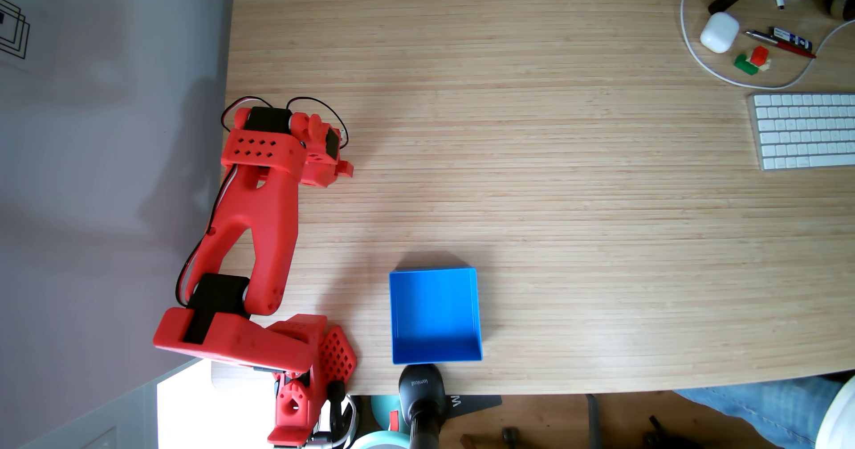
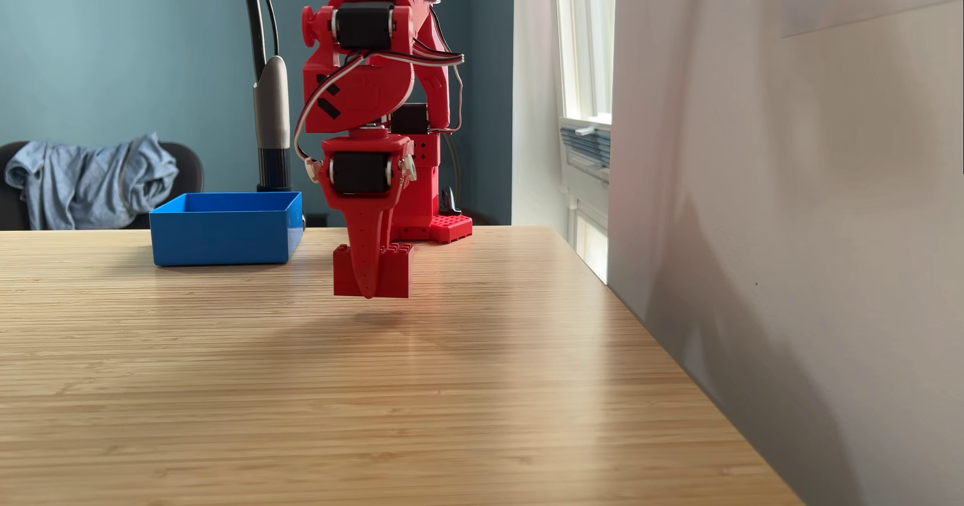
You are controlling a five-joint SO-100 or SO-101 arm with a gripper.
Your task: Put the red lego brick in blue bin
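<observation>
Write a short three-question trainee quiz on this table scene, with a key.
1. True or false: the small red plastic lego brick already lies inside the square blue plastic open-top bin.
2. Multiple choice: in the side-on fixed view, the red two-finger gripper is A) open above the bin, B) shut on the brick, which hangs just above the wooden table, C) resting flat on the table.
3. Fill in: in the top-down fixed view, the white ____ lies at the right edge.

Key: 1 false; 2 B; 3 keyboard.
</observation>
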